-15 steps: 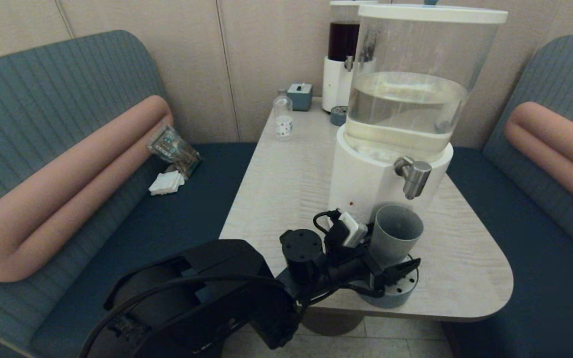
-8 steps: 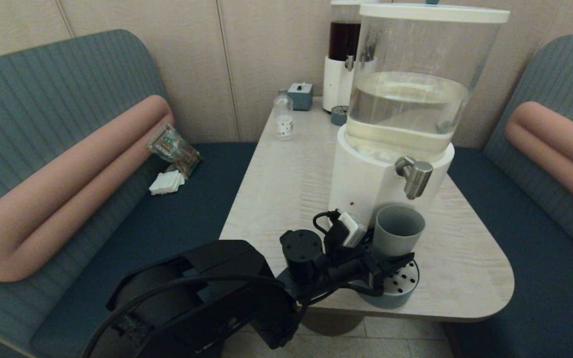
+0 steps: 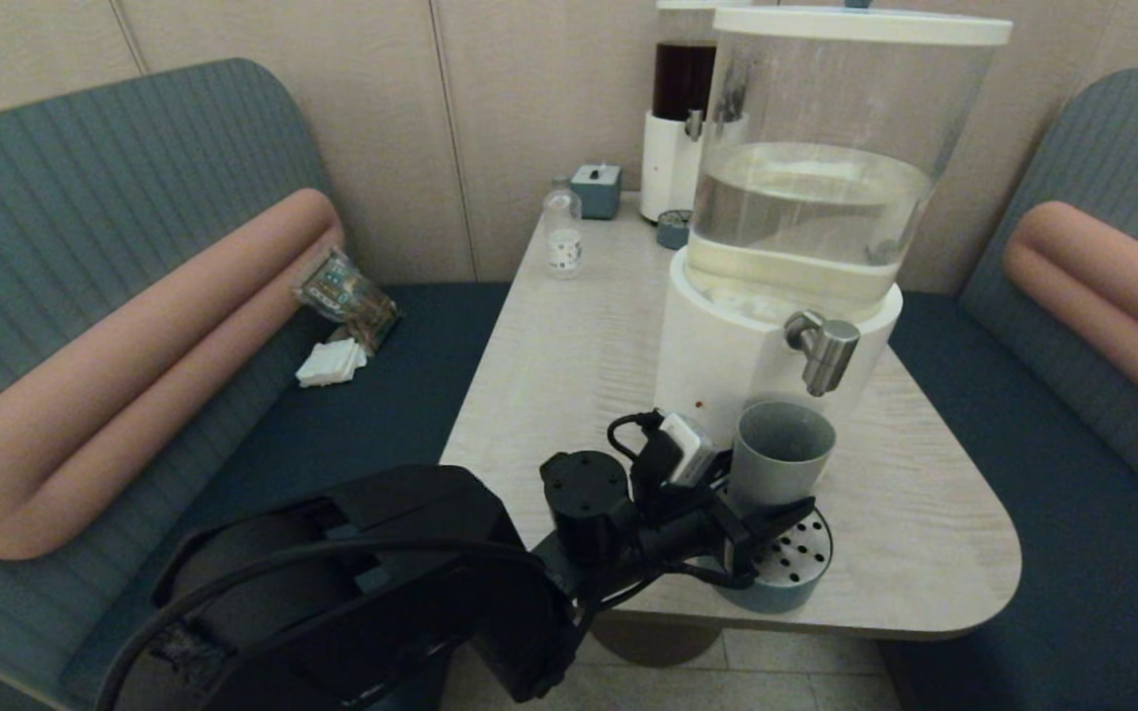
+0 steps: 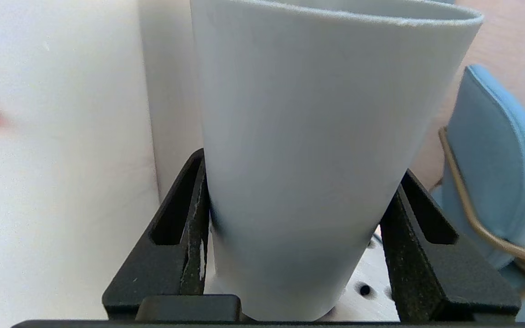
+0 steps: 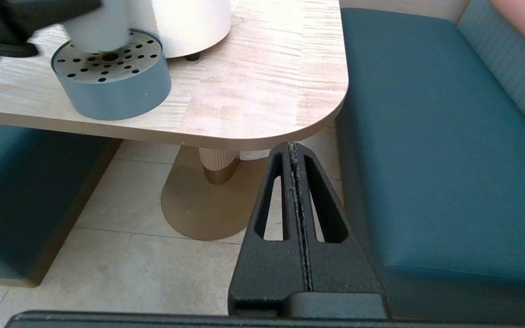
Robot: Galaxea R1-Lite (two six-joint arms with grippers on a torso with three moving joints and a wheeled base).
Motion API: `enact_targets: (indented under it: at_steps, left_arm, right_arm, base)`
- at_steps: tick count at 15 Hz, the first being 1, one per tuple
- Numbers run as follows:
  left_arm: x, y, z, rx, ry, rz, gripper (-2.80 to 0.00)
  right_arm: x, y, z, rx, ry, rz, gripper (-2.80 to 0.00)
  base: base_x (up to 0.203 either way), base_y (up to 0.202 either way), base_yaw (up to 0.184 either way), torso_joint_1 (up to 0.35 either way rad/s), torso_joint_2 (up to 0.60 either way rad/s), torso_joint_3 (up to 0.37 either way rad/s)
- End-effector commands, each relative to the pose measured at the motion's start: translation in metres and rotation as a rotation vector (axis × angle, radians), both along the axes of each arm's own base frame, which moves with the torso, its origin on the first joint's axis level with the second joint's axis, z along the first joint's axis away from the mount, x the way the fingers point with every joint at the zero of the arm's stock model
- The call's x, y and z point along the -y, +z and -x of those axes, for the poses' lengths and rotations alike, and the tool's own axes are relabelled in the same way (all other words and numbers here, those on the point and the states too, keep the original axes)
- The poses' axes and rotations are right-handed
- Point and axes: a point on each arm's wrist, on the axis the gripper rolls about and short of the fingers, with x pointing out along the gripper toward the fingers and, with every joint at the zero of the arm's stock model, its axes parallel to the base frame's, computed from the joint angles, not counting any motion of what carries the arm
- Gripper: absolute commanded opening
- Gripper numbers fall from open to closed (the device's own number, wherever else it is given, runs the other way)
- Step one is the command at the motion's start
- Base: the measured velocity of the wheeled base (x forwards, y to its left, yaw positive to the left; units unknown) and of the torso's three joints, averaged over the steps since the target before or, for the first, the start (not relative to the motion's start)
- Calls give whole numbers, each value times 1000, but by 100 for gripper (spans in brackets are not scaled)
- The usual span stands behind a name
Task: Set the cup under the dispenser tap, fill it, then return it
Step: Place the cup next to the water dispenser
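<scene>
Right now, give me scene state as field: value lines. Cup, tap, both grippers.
cup: upright on the drip tray, mouth just short of being under the spout; contents not visible
dispenser tap: above the cup's far rim, no flow seen
left gripper: fingers against the cup's lower sides
right gripper: shut, empty, parked below the table edge

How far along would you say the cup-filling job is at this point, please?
Done: the cup is picked up; the left pincer grips it. In hand: it sits over the drip tray, just left of the tap, not squarely under. Left: centre it, fill (no stream visible, contents unseen), return it. The right pincer hangs shut below the table's edge.
</scene>
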Motion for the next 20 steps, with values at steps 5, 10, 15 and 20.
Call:
enact_targets:
  at_steps: [5,10,15,20]
  left_arm:
    - [-35,30,14,-6,40,-9,-280]
    - [-72,44,6,-6,122,-12,-280]
    - [-125,54,-10,-16,251,-21,-280]
    - [-184,50,-44,-13,397,-28,-280]
  right_arm:
    - [0,0,0,-2,-1,1,-280]
    - [0,0,0,-2,-1,1,-280]
    - [0,0,0,0,-1,1,-280]
    - [0,0,0,-2,0,1,-280]
  base:
    - [0,0,0,0,0,0]
    - [0,0,0,0,0,0]
    - [0,0,0,0,0,0]
    - [0,0,0,0,0,0]
